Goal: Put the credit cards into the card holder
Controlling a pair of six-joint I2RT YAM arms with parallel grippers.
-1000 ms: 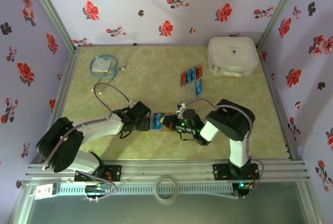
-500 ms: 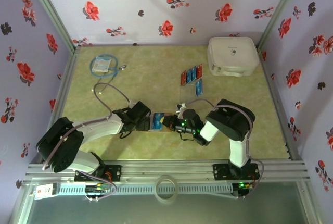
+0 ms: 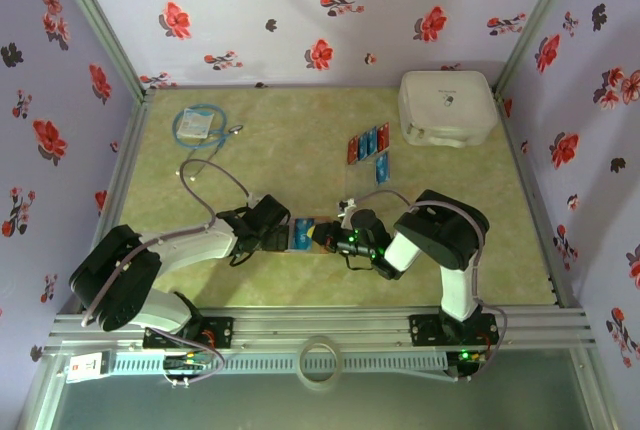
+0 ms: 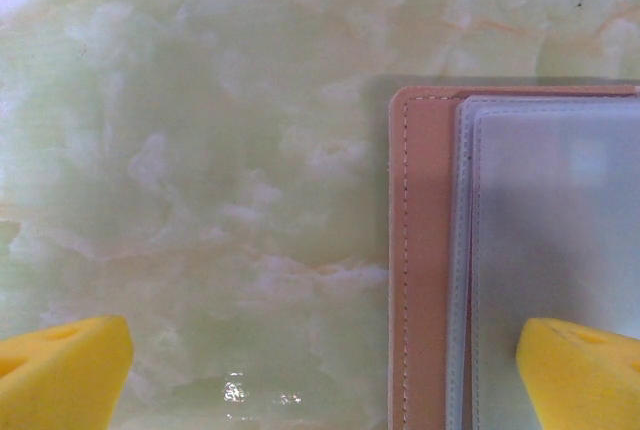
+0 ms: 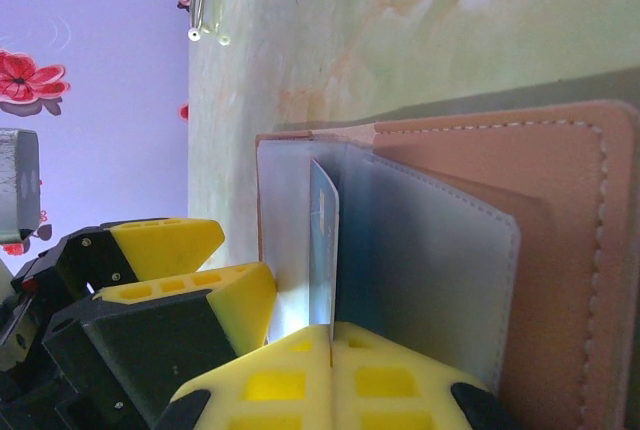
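Note:
The reddish-brown card holder [image 5: 565, 250] lies open on the table, its greyish clear pockets [image 5: 420, 250] facing up. My right gripper [image 5: 331, 350] is shut on a blue credit card [image 5: 323, 240], which stands edge-on at the mouth of a pocket. My left gripper [image 4: 320, 380] is open at the holder's [image 4: 422, 250] left edge, with one yellow fingertip [image 4: 585, 370] over the clear pocket [image 4: 560, 220] and the other over bare table. From above, both grippers meet at the blue card [image 3: 304, 228]. More red and blue cards [image 3: 368, 144] lie farther back, one blue card [image 3: 383, 167] apart from them.
A big white box [image 3: 447, 106] stands at the back right. A coiled blue stethoscope [image 3: 198, 125] lies at the back left, and a grey cable [image 3: 215, 172] runs toward the left arm. Patterned walls close in the table on three sides.
The right gripper with the blue card has not visibly moved. The left arm looks unmoved.

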